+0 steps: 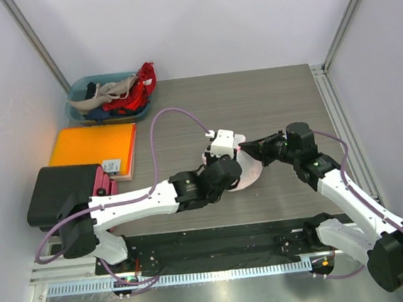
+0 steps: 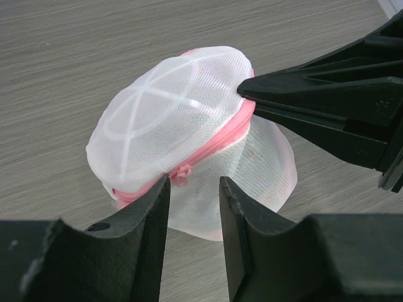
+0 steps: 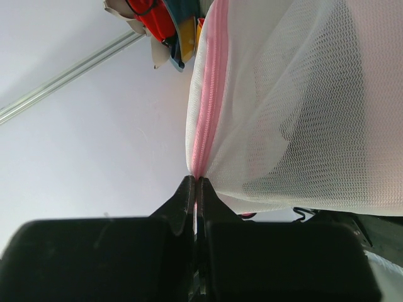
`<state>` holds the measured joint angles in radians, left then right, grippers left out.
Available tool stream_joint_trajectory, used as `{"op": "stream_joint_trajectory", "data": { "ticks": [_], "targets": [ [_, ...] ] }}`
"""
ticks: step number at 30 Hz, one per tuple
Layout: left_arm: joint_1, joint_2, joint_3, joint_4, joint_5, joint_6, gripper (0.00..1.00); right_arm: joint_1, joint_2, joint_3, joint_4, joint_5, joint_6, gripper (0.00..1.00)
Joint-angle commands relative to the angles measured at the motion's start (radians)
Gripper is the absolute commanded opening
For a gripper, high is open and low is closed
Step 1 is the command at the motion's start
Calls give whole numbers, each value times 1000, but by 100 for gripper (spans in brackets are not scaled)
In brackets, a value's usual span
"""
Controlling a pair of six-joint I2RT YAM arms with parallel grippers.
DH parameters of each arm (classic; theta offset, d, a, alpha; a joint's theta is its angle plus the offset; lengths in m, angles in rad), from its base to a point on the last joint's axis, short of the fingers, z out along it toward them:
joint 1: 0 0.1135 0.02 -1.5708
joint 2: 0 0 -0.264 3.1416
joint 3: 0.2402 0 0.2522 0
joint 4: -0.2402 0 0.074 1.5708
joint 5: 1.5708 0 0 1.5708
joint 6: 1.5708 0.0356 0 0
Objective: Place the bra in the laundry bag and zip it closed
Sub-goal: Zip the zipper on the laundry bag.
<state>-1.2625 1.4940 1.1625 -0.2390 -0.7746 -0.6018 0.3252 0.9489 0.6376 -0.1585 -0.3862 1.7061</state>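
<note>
The laundry bag point(image 2: 170, 119) is a small white mesh dome with pink zip trim, held up above the wooden table point(image 1: 275, 101). My right gripper point(image 3: 196, 182) is shut on the pink trim at the bag's edge and reaches in from the right point(image 1: 244, 147). In the left wrist view, its black fingers point(image 2: 302, 94) pinch that trim. My left gripper point(image 2: 194, 201) is open just in front of the bag, with nothing between its fingers. The pink zip pull point(image 2: 181, 171) hangs just past the tip of the left finger. The bra is hidden; only a dim shape shows through the mesh point(image 3: 302, 94).
A teal bin point(image 1: 81, 87) of clothes stands at the back left. An orange flat pad point(image 1: 94, 145) lies in front of it, next to a black box point(image 1: 62, 189). A metal rail point(image 1: 329, 103) runs along the table's right edge.
</note>
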Motion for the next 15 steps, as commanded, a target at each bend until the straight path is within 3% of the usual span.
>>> {"op": "stream_joint_trajectory", "data": {
  "ticks": [1, 9, 15],
  "targets": [
    [5, 26, 68, -49, -54, -29, 38, -2, -15, 54, 48, -8, 24, 1],
    [6, 81, 112, -124, -138, -58, 33, 0, -18, 56, 51, -14, 33, 1],
    [11, 110, 121, -91, -163, -46, 32, 0, -21, 57, 51, -16, 33, 1]
  ]
}}
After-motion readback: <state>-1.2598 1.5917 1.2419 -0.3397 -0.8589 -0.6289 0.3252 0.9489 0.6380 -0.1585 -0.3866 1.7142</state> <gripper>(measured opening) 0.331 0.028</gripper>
